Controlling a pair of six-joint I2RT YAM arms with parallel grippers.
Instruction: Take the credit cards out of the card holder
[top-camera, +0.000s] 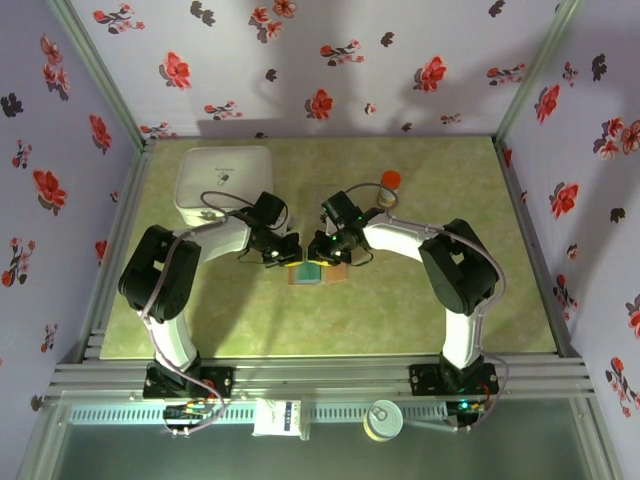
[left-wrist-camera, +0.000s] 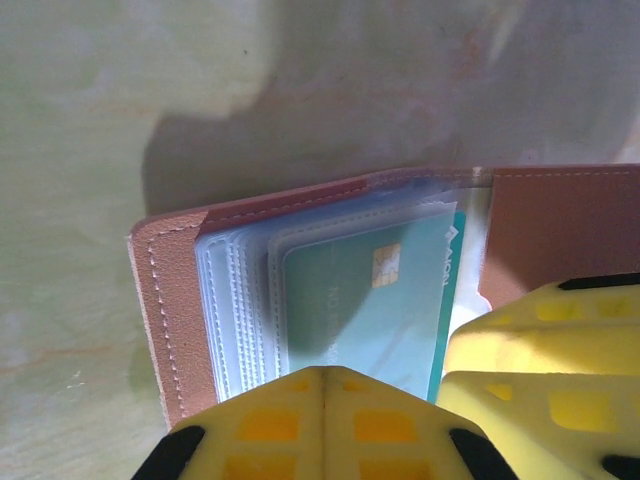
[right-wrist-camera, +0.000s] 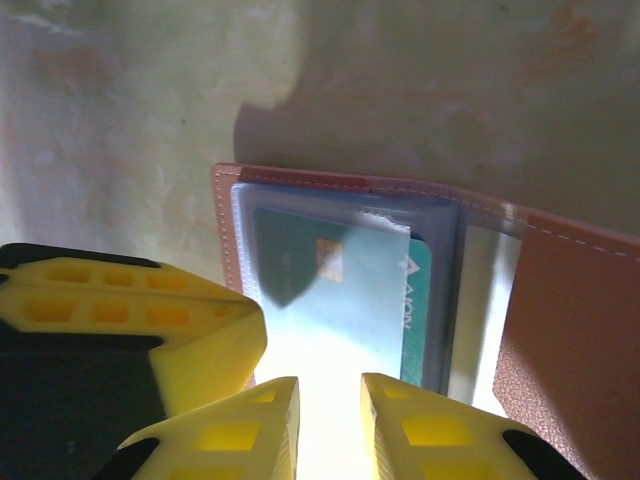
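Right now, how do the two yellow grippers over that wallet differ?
The left gripper has its fingers pressed together; the right gripper shows a narrow gap between its own. The left gripper reaches the card holder from the left, the right gripper from the right. Both have yellow fingers and sit close above the teal card.

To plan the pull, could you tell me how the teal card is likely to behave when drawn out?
The teal card looks thin and flat, so probably stiff and light. It sits inside a glossy clear sleeve, which may cling or drag. The card holder looks slim, so it might slide along unless pinned.
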